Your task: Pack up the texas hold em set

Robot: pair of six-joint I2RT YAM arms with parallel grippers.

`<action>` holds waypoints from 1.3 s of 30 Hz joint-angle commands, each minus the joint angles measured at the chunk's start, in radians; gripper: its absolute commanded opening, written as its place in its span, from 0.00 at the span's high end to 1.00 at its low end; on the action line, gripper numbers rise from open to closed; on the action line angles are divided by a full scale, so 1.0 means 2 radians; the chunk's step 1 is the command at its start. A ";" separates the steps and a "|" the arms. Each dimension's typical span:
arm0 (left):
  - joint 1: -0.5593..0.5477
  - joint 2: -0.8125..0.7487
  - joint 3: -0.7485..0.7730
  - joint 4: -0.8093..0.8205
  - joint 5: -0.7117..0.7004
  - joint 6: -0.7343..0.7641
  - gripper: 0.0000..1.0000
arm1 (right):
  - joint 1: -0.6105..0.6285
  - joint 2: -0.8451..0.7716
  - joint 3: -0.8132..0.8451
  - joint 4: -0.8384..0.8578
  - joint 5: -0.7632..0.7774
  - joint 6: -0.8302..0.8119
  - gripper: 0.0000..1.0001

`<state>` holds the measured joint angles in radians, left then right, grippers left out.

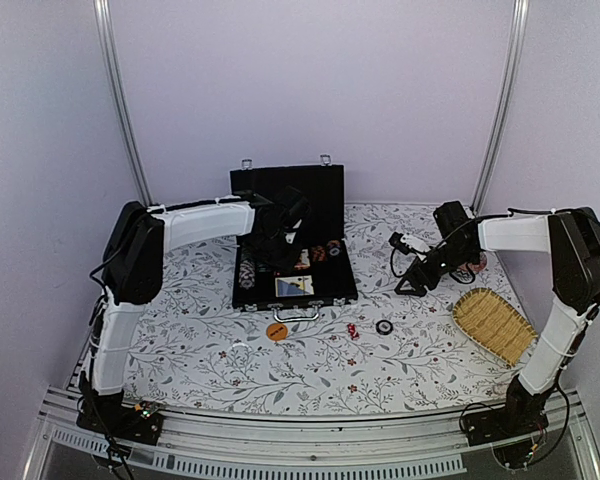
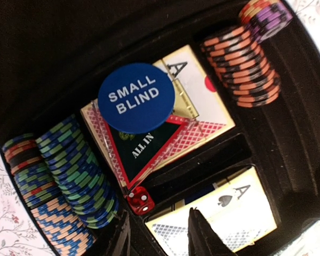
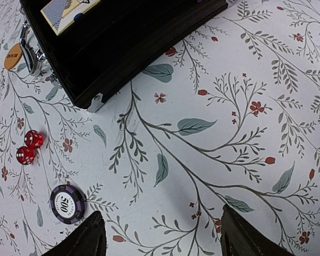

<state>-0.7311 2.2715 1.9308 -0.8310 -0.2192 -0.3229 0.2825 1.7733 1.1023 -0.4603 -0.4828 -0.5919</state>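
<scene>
The black case [image 1: 346, 268] lies open mid-table with its lid up. My left gripper [image 1: 288, 238] hovers inside it, open and empty [image 2: 157, 241]. Below it lie a blue "SMALL BLIND" disc [image 2: 136, 97], an "ALL IN" triangle [image 2: 144, 145], a red die [image 2: 138, 200], ace cards [image 2: 224, 210] and chip stacks [image 2: 74, 170] [image 2: 244, 66]. On the cloth in front of the case lie an orange disc [image 1: 277, 331], two red dice [image 1: 352, 331] [image 3: 30, 147] and a purple 500 chip [image 1: 384, 327] [image 3: 68, 204]. My right gripper [image 1: 412, 280] is open and empty above bare cloth [image 3: 160, 242].
A woven yellow basket [image 1: 493, 325] sits at the right front. A red patterned dish [image 1: 472, 268] is partly hidden behind the right arm. The case's front corner [image 3: 96, 101] and silver handle [image 1: 296, 313] face the arms.
</scene>
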 commanded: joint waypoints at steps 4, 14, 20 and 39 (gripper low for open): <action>0.006 0.029 -0.003 -0.017 0.002 -0.006 0.65 | 0.000 0.008 0.012 -0.006 -0.009 -0.004 0.26; 0.000 0.037 -0.004 -0.003 0.047 -0.003 0.72 | 0.000 0.012 0.014 -0.008 -0.009 -0.005 0.26; 0.001 0.043 -0.005 0.004 0.026 -0.003 0.72 | 0.001 0.013 0.014 -0.009 -0.009 -0.005 0.26; 0.018 0.066 0.006 0.020 -0.012 -0.008 0.92 | 0.001 0.019 0.016 -0.011 -0.009 -0.005 0.26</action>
<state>-0.7136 2.3589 1.9442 -0.7994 -0.2054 -0.3367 0.2825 1.7893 1.1065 -0.4717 -0.4843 -0.5922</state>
